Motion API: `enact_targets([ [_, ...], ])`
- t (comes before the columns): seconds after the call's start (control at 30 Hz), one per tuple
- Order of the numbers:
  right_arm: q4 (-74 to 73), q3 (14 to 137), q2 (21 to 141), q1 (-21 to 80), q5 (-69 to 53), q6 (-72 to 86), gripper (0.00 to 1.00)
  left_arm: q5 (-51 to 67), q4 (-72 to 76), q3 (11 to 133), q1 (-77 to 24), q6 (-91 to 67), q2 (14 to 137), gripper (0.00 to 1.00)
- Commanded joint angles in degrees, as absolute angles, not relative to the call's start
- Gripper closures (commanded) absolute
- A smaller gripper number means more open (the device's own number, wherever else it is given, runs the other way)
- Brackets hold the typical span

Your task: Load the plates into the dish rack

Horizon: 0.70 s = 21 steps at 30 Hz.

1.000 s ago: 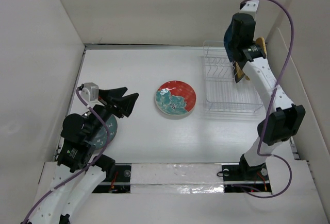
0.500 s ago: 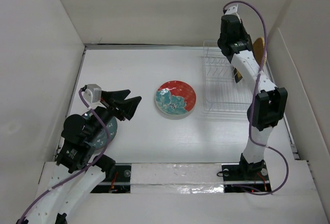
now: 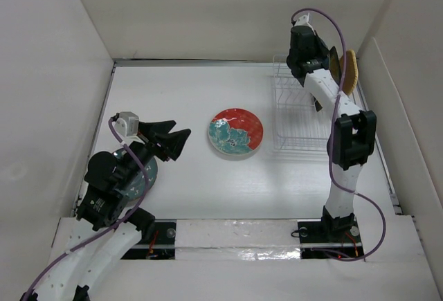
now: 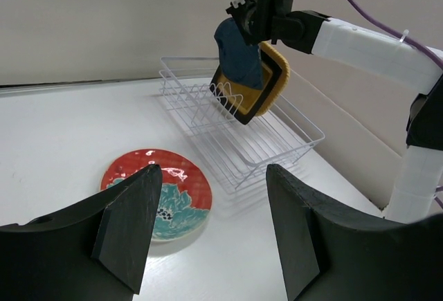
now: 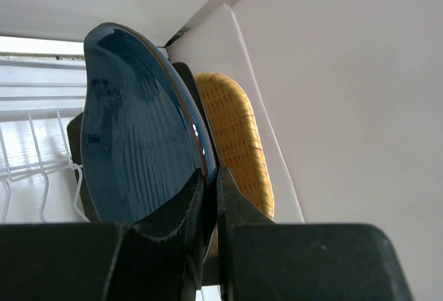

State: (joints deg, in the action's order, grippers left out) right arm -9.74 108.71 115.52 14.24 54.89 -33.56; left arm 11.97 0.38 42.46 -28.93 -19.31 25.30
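My right gripper is shut on the rim of the dark blue leaf-shaped plate. It holds the plate on edge above the far end of the clear dish rack. The black-rimmed yellow plate stands on edge just behind it in the rack. The red plate with teal flowers lies flat mid-table. My left gripper is open and empty, left of the red plate. The teal-grey plate lies under my left arm. The orange plate stands at the rack's right side.
White walls enclose the table on the left, back and right. The right wall runs close beside the rack. My right arm stretches over the rack's right side.
My right arm has come down and turned with the blue plate, which now hangs above the rack's far end. My left gripper has edged slightly right.
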Motion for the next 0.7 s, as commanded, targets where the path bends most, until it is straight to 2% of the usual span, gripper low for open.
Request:
enact_targets([
  [0.0, 0.0, 108.4, 114.3, 14.0, 58.4, -37.4, 1.0, 12.0, 2.0, 43.3, -29.4, -18.5, 26.0, 0.41],
  [0.67, 3.4, 103.0, 117.8, 12.9, 57.7, -35.9, 1.0, 12.0, 2.1, 43.3, -29.9, -18.5, 27.2, 0.41],
])
